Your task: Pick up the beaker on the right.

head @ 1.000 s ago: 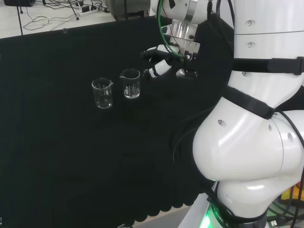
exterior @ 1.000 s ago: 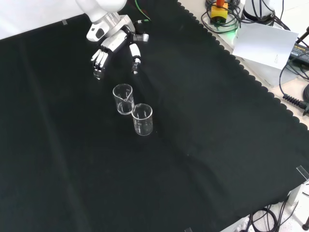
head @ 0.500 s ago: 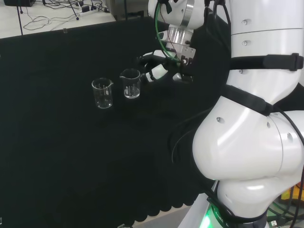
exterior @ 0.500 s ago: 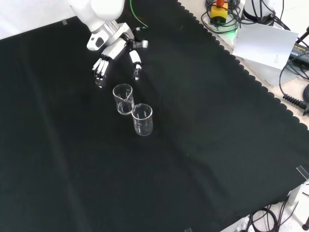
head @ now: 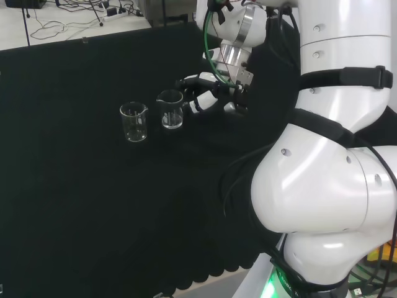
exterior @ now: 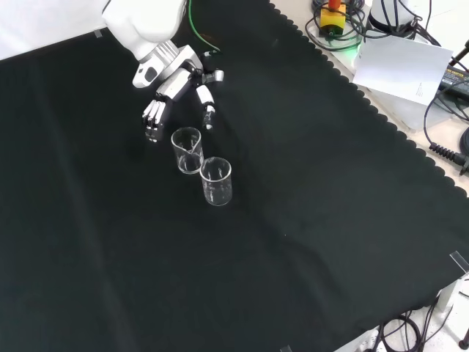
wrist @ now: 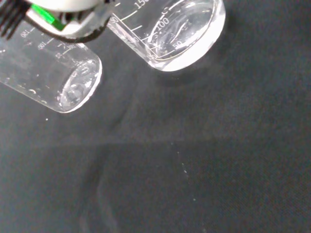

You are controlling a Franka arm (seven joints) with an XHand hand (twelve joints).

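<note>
Clear glass on black cloth: two beakers stand upright, close together but not touching, left of centre in the head view. The one I want, the beaker on the right [head: 170, 109], is the nearer to me; the other beaker [head: 134, 121] stands just to its left there. In the front view they line up on a diagonal in the upper left of the frame, my target [exterior: 187, 149] higher and the other [exterior: 216, 181] lower right of it.

My hand [exterior: 172, 86] hangs just above the target in the front view, in the upper left of the frame. My fingers [exterior: 153, 120] are spread and relaxed, holding nothing, with the thumb [exterior: 209, 113] apart from them, so the gap between them faces the glass. In the head view the hand [head: 208, 93] sits just right of the beaker's rim, very near; I cannot tell whether anything touches yet.

The beaker's long axis is vertical, so I judge a sideways wrap round its wall is what the next move needs, advancing leftward in the head view. The risk is the neighbour directly beyond: pushing too far could knock one glass into the other. Otherwise the tabletop [exterior: 330, 220] is bare all round, its scalloped edge well away.
</note>
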